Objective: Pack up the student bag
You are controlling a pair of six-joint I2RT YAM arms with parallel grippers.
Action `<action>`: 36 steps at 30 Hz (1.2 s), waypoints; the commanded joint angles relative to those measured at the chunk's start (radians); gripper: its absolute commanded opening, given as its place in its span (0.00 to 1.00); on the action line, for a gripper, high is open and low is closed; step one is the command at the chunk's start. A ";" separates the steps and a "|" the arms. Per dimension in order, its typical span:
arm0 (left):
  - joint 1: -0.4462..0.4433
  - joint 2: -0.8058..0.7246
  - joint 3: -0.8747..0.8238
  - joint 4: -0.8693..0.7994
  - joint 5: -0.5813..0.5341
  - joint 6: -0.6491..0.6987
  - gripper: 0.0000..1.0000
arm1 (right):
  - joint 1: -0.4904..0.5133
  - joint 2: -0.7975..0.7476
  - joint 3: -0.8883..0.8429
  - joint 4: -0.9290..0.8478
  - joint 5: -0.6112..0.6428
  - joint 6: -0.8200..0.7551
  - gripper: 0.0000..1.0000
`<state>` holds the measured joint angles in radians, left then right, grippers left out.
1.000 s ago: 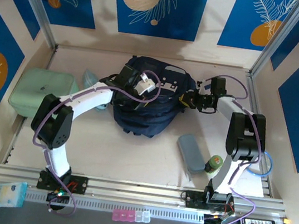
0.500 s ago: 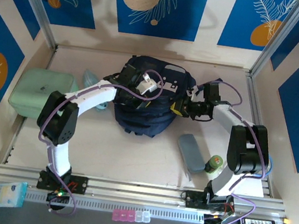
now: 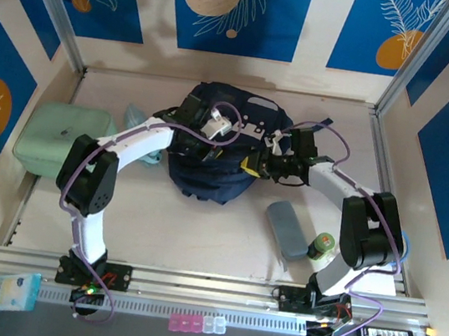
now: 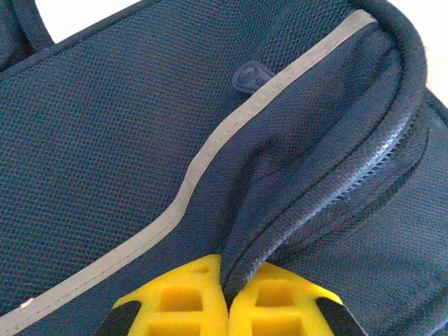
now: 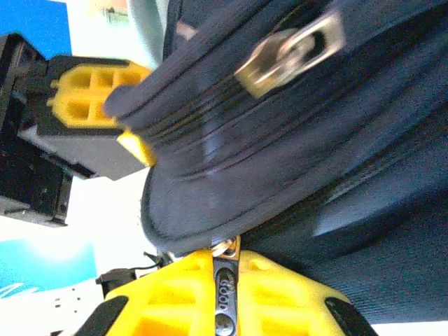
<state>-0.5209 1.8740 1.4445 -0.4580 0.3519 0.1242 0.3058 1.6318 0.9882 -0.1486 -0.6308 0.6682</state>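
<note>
1. Starting at the left: the mint-green case (image 3: 59,143) lies on the table (image 3: 197,240), outside the student bag (image 3: 214,179) and beside the left arm.
2. Left gripper (image 4: 227,297): yellow fingers pressed together; they pinch a fold of the bag's navy fabric beside a zip line.
3. Student bag: it lies mid-table toward the far wall, between the two arms; no opened mouth can be made out.
4. Right gripper (image 5: 225,269): nipped tight on a dark zip pull (image 5: 225,301) at the bag's right edge.
5. Grey-blue pouch (image 3: 287,228) and small green-topped bottle (image 3: 320,246): on the table right of the bag; unpacked.
6. Assessment: early stage; the bag is braced and the zip gripped; opening and all loading are judged outstanding.
</note>
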 commanded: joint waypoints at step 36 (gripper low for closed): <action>-0.042 -0.047 -0.019 0.140 0.034 -0.013 0.00 | -0.163 0.014 -0.001 0.223 0.088 0.485 0.56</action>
<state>-0.5449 1.8748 1.4265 -0.3317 0.3676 0.1059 0.1410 1.6756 0.9710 0.0364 -0.5560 1.1122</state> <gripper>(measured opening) 0.045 0.561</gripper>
